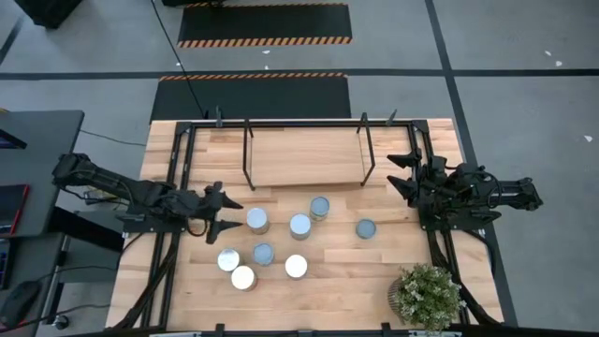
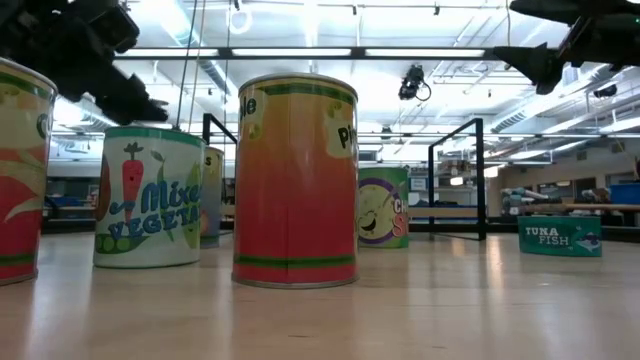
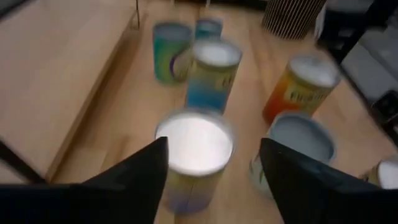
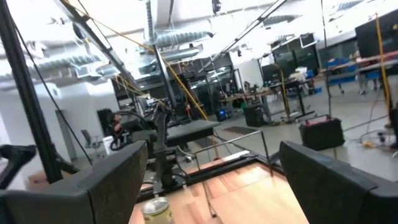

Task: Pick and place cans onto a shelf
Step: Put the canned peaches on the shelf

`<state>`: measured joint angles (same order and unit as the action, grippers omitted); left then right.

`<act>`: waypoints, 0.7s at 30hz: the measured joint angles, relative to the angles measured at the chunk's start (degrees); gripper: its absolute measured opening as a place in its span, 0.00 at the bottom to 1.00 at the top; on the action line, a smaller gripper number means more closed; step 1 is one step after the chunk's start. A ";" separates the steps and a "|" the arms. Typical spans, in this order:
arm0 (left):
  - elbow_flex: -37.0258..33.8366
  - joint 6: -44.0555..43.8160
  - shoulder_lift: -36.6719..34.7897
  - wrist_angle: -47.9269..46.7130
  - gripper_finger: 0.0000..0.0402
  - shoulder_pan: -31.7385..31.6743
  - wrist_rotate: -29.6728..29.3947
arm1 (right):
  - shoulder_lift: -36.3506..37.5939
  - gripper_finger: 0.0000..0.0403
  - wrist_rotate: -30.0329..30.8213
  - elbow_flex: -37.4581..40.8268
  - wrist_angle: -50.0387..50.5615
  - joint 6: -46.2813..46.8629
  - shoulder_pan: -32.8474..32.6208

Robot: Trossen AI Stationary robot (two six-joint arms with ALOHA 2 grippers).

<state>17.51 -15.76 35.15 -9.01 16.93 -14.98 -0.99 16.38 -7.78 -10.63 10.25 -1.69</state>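
Eight cans stand upright on their bases on the table in front of the shelf (image 1: 304, 159), a light wooden board in a black rod frame at the far side. My left gripper (image 1: 234, 214) is open, above the can tops and tilted downward. Its fingers stand just short of a white-topped can (image 1: 257, 220), one toward either side of it, not touching (image 3: 196, 146). Other cans stand beyond it, such as one (image 1: 299, 226), another (image 1: 319, 208) and a third (image 1: 365, 228). My right gripper (image 1: 395, 173) is open and empty, raised near the shelf's right end.
More cans stand nearer the front (image 1: 263, 254) (image 1: 228, 259) (image 1: 242, 277) (image 1: 296, 266). A bushy potted plant (image 1: 429, 295) stands at the near right corner. Black rails run along both table sides. Bare wood lies between the cans and the shelf.
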 joint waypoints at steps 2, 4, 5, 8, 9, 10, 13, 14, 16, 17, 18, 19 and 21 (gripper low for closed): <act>2.25 -0.14 1.38 -5.76 0.70 0.00 -0.07 | -0.02 0.92 -0.97 0.01 0.18 0.12 0.00; 5.47 -1.16 2.90 -12.23 0.73 0.00 -1.18 | -0.02 0.92 -2.48 0.01 -0.04 0.12 0.00; 6.95 -1.95 3.80 -14.91 0.74 0.00 -1.76 | -0.02 0.92 -2.88 -0.01 -0.03 -0.06 0.00; 10.81 -4.78 7.66 -19.95 0.76 0.00 -2.21 | -0.47 0.92 -2.99 -0.25 0.35 -1.78 0.00; 11.88 -5.67 9.17 -20.76 0.77 0.00 -2.19 | -1.06 0.92 -2.99 -0.38 0.31 -2.21 0.00; 12.89 -6.55 11.00 -20.96 0.77 0.00 -2.19 | -1.81 0.92 -2.99 -0.50 0.22 -2.62 0.00; 14.83 -9.23 16.84 -21.95 0.78 0.00 -1.88 | -4.91 0.92 -3.01 -1.33 0.10 -4.10 0.00; 15.42 -9.80 18.81 -22.28 0.78 0.00 -1.57 | -6.05 0.92 -3.01 -1.59 -0.08 -4.80 0.00; 16.65 -11.79 22.68 -22.27 0.78 0.02 -1.33 | -8.71 0.92 -2.53 -2.18 -0.07 -6.61 0.01; 17.19 -12.46 24.58 -22.38 0.78 0.08 -1.18 | -9.98 0.92 -2.20 -2.46 -0.06 -7.64 0.00; 17.74 -13.13 26.31 -22.61 0.78 0.09 -0.80 | -11.16 0.92 -1.84 -2.58 -0.13 -8.67 0.00; 18.40 -13.57 28.08 -22.70 0.78 0.09 -0.44 | -12.35 0.92 -1.61 -2.61 -0.54 -9.52 0.00; 20.22 -13.26 31.71 -22.68 0.78 0.09 -0.22 | -14.54 0.92 -1.48 -2.63 -1.09 -10.90 0.00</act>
<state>37.73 -29.02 66.86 -31.69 17.02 -15.20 -15.54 14.90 -10.41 -11.72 -0.65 -1.69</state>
